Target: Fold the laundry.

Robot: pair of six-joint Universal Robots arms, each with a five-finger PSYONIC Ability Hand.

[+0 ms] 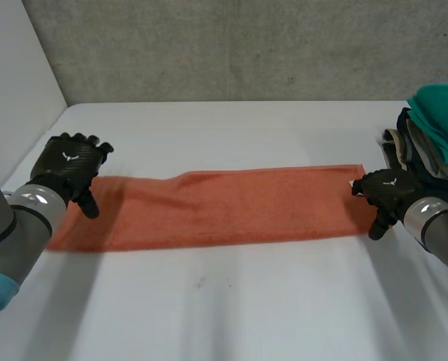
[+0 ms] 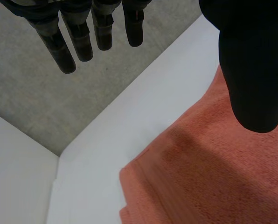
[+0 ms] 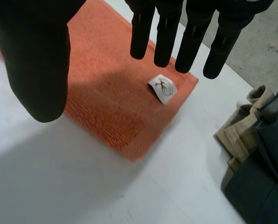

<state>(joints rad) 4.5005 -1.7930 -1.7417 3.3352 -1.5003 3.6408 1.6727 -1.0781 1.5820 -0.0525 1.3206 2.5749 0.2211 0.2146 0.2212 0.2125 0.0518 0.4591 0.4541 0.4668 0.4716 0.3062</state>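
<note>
Towel (image 1: pixel 231 207), one, orange, across surface (image 1: pixel 231 301); one clothes pile (image 1: pixel 438 124) at right edge; left hand (image 1: pixel 68 165), right hand (image 1: pixel 385 192) spread over towel ends.

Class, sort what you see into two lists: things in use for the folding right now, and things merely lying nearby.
In use: orange towel, left hand, right hand.
Lying nearby: pile of clothes, white table.

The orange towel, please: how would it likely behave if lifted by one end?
Probably floppy: the towel lies flat and limp, so it would drape and sag. Its looped pile looks grippy, unlikely to slip. Its folded layers may slide apart.
</note>
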